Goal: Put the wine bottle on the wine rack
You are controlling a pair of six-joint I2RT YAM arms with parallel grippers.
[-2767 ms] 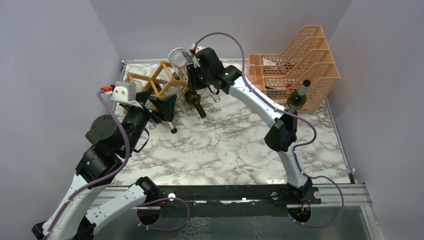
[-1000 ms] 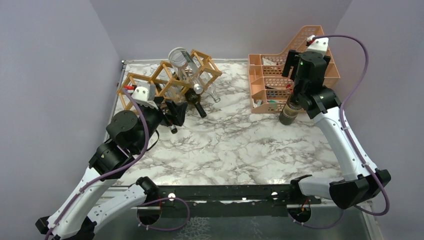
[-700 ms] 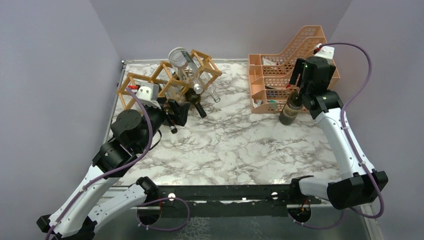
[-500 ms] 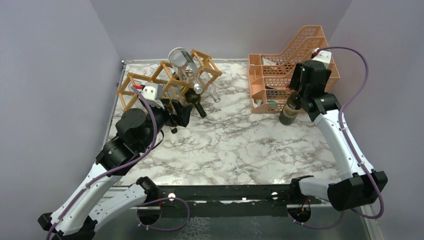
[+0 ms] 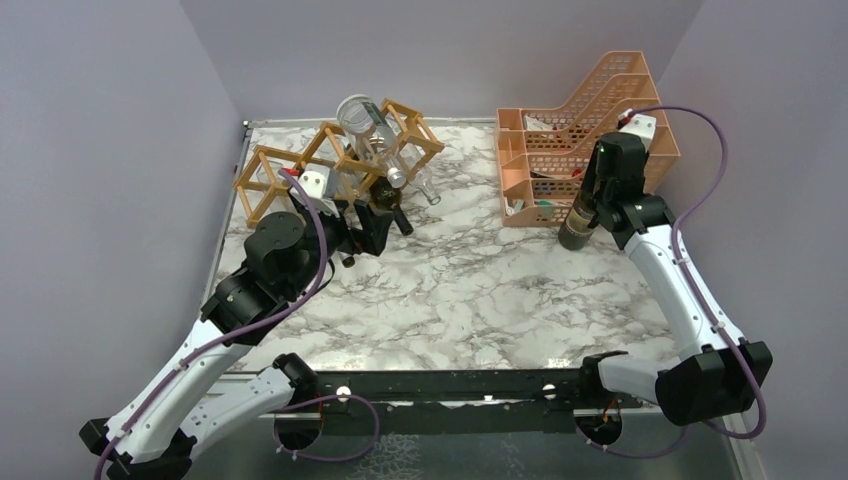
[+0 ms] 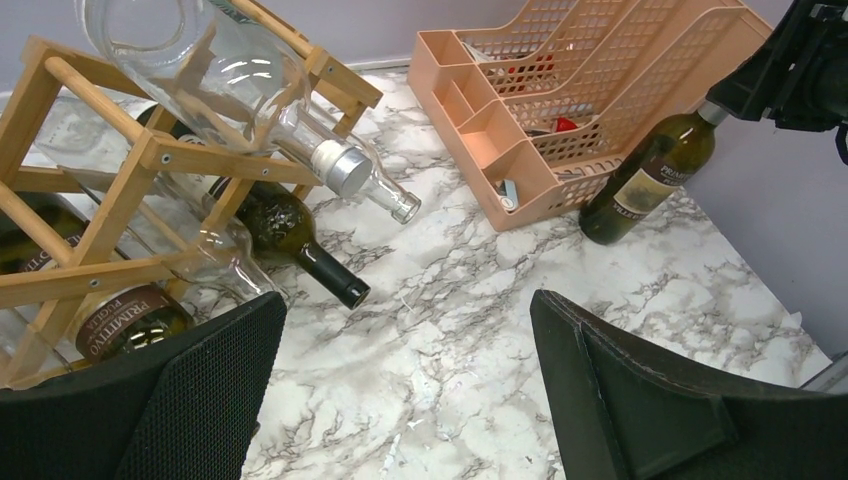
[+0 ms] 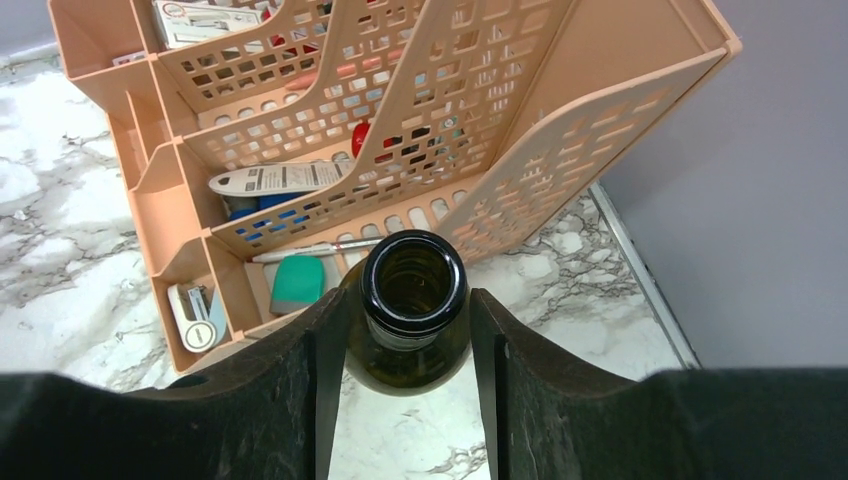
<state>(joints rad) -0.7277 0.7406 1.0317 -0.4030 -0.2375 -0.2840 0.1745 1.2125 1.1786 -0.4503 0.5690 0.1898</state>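
Observation:
A dark green wine bottle (image 5: 577,226) stands upright on the marble table in front of the peach tray. My right gripper (image 7: 408,312) reaches in at a slant to its neck. Its jaws stand close on either side of the bottle's open mouth (image 7: 414,283), the right one about touching, a sliver of gap on the left. The wooden lattice wine rack (image 5: 262,178) stands at the back left and holds several bottles, clear and dark. It also shows in the left wrist view (image 6: 120,160). My left gripper (image 6: 408,330) is wide open and empty, high over the table beside the rack.
The peach mesh tray organiser (image 5: 560,130) stands at the back right, right behind the bottle, with small items inside. A dark bottle neck (image 6: 330,275) sticks out of the rack toward the table middle. Purple walls close in on three sides.
The right arm left the rack, swung to the standing bottle and moved in so that its jaws are round the neck. The left arm has crept forward and right along the rack.

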